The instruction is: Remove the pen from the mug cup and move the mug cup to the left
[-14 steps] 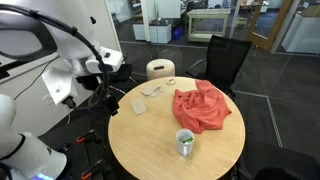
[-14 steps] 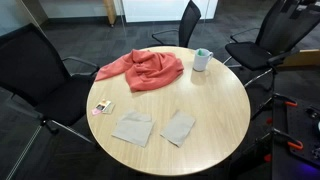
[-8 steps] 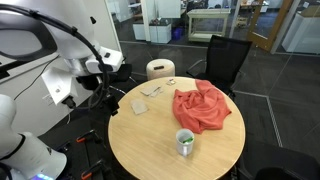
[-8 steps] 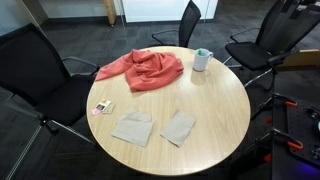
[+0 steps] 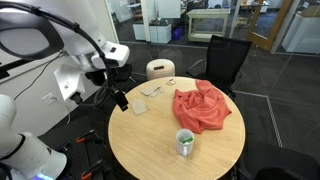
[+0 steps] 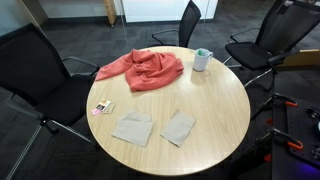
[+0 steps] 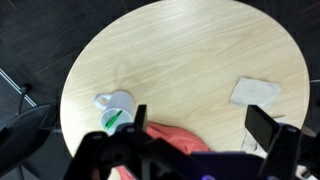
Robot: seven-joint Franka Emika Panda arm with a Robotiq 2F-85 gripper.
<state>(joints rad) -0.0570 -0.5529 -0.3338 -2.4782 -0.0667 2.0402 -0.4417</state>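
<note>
The small pale mug cup (image 5: 185, 142) stands near the table edge, beside the red cloth. It also shows in the other exterior view (image 6: 202, 60) and in the wrist view (image 7: 116, 107). The green pen (image 7: 113, 122) stands inside the mug; a green tip shows at the rim (image 6: 201, 52). My gripper (image 5: 119, 97) hangs high above my side of the table. In the wrist view its fingers (image 7: 200, 125) are spread wide with nothing between them.
The round wooden table (image 6: 210, 120) holds a crumpled red cloth (image 5: 201, 107), two flat pale cards (image 6: 133, 128) and a small item (image 6: 103, 106). Black office chairs (image 6: 40, 80) ring the table. A cream round stool (image 5: 160, 69) stands behind it.
The arm has moved toward the table, and the gripper now hangs over the table edge. The mug, pen and cloth have not moved.
</note>
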